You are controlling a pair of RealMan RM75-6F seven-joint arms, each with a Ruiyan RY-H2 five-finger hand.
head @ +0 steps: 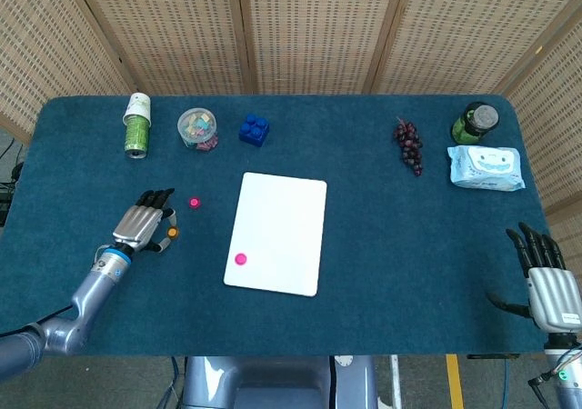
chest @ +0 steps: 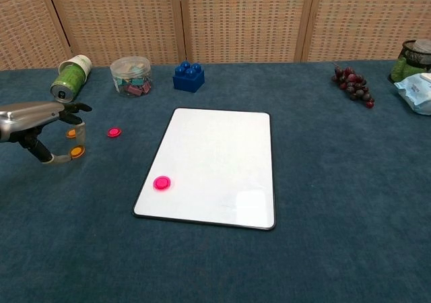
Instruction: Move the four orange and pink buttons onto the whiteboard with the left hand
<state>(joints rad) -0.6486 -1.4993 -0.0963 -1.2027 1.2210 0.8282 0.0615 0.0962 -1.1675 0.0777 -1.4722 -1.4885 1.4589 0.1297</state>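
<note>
My left hand (head: 143,224) (chest: 34,118) hovers over the table's left side and pinches an orange button (head: 172,233) (chest: 77,152) between thumb and a finger, just above the cloth. A second orange button (chest: 71,133) shows behind the fingers in the chest view only. One pink button (head: 194,203) (chest: 114,132) lies on the cloth to the right of the hand. Another pink button (head: 240,259) (chest: 161,182) sits on the near left corner of the whiteboard (head: 282,223) (chest: 219,155). My right hand (head: 547,277) rests open at the table's near right edge.
Along the far edge lie a green can (head: 136,124) on its side, a clear jar of clips (head: 197,128) and a blue brick (head: 254,129). Grapes (head: 408,144), a green jar (head: 475,123) and a wipes pack (head: 485,167) occupy the far right.
</note>
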